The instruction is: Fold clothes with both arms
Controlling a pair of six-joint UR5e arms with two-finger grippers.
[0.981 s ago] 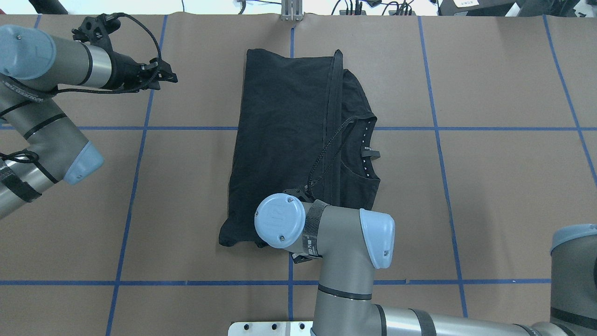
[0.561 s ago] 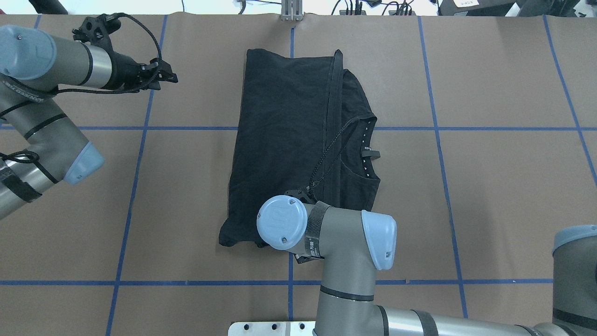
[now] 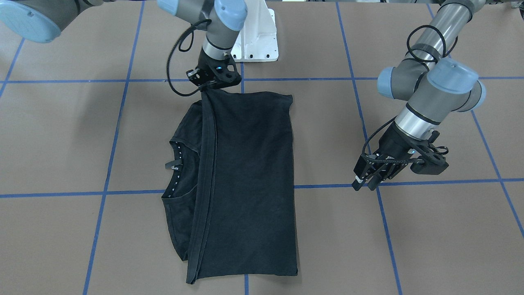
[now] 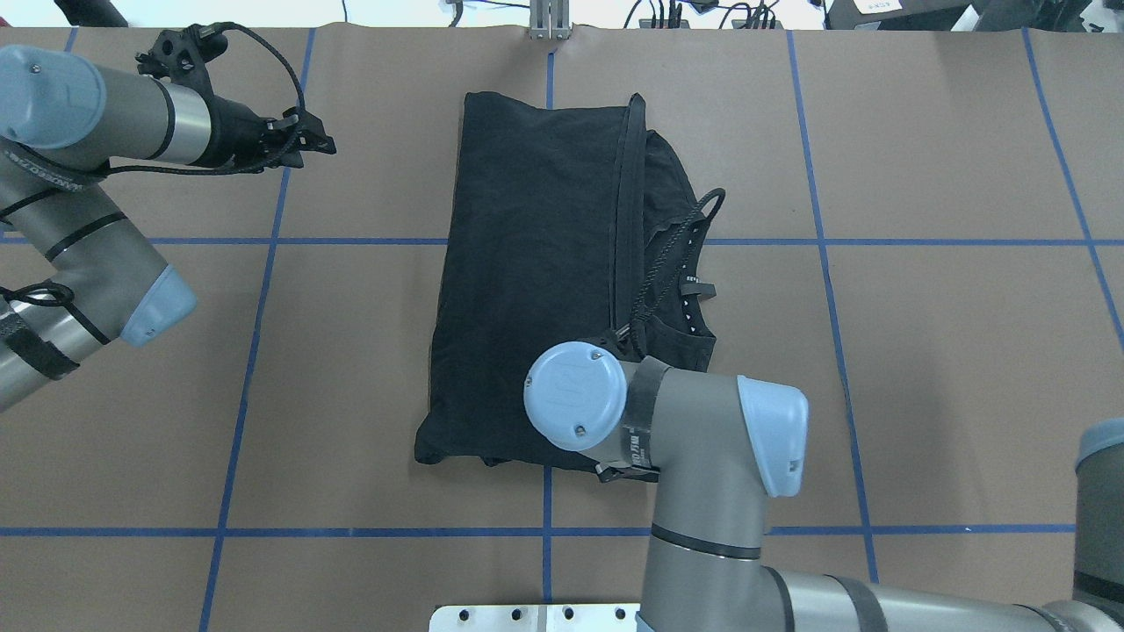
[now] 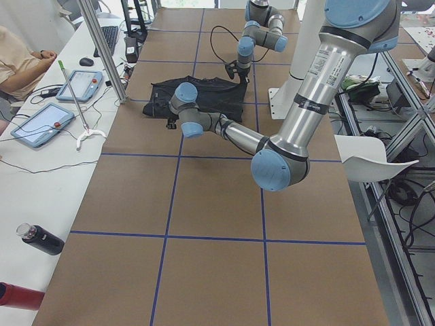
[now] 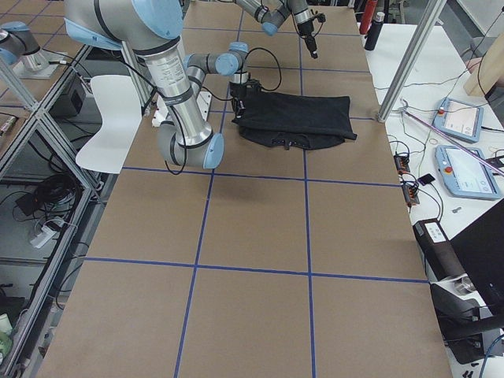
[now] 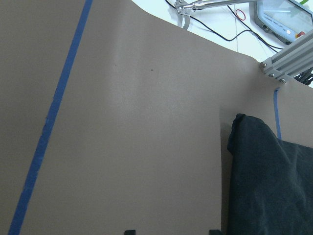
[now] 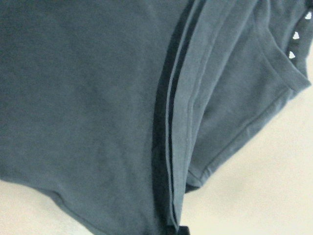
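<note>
The black T-shirt [image 3: 245, 184] [image 4: 527, 246] lies folded lengthwise on the brown table. Its collar [image 3: 177, 164] with small white marks peeks out beside a doubled hem strip [image 3: 202, 184]. My right gripper [image 3: 208, 84] is at the shirt's robot-side end, where the hem rises to it. In the right wrist view the hem [image 8: 171, 147] runs straight to a single dark fingertip at the bottom edge, so it reads as shut on the hem. From overhead that gripper is hidden under its wrist [image 4: 575, 408]. My left gripper [image 3: 365, 184] [image 4: 320, 145] hangs open over bare table, well clear of the shirt [image 7: 269, 186].
Blue tape lines [image 3: 110, 135] divide the table into a grid. The white pedestal base [image 3: 256, 37] stands just behind the shirt. A side table holds tablets [image 5: 41, 125] and bottles [image 5: 41, 239]. An aluminium post [image 4: 549, 22] stands at the far edge.
My right arm's wrist has shifted to the right and a little farther forward, and its cable loop has swung over the collar. The left arm and the shirt look unchanged.
</note>
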